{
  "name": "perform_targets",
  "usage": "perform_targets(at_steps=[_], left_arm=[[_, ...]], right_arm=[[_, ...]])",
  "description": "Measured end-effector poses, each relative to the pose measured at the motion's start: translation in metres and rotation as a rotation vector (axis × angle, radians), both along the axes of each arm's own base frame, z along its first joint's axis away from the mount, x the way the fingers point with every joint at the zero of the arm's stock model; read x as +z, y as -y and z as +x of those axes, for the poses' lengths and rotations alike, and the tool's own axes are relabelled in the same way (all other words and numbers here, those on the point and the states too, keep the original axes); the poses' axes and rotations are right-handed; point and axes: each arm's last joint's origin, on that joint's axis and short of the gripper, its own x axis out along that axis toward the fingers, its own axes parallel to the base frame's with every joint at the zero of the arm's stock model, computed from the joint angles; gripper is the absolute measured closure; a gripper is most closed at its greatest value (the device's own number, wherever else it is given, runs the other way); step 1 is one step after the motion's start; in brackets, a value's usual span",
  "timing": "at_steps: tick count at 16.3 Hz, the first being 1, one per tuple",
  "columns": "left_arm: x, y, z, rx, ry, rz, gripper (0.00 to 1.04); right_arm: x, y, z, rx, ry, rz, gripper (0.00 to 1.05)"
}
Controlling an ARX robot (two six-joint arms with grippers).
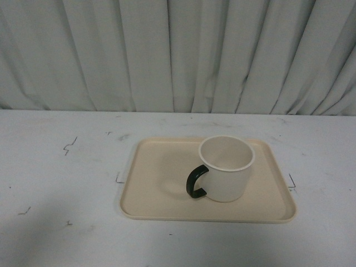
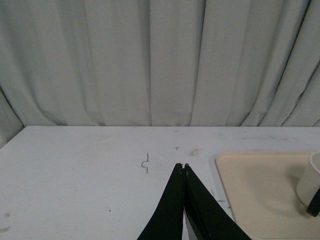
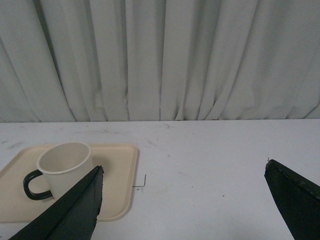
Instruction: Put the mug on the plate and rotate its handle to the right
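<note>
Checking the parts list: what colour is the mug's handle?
The handle is glossy black, on a cream-white mug; the front view shows it best.

A: How is the left gripper [image 2: 184,166] sitting?
B: Its jaws are pressing together, tips touching, gripping nothing.
A: And the right gripper [image 3: 183,166]?
B: It is holding its jaws spread wide apart, both pointing forward, with nothing between them.

Pleated pale grey curtain [image 1: 178,55] hangs behind a scuffed white table [image 1: 61,183]
</note>
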Motion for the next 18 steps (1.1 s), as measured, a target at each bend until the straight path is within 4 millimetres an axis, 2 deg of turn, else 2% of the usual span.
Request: perform_targets(at_steps=[14,16,17,18], left_arm=[[0.000,0.000,-0.019,0.000,0.002,0.000,1.03],[-0.006,0.000,-0.027,-0.003,-0.051,0.000,1.03],[0.000,0.000,-0.030,-0.001,0.012,0.000,1.03],[-0.002,0.000,-0.030,0.000,-0.005,0.000,1.03]], right_arm=[[0.000,0.000,0.000,0.000,0.000,0.000,0.06],[0.000,0.000,0.000,0.000,0.000,0.000,0.06],[0.000,0.000,0.000,0.000,0.000,0.000,0.06],[0.000,0.000,0.000,0.000,0.001,0.000,0.06]])
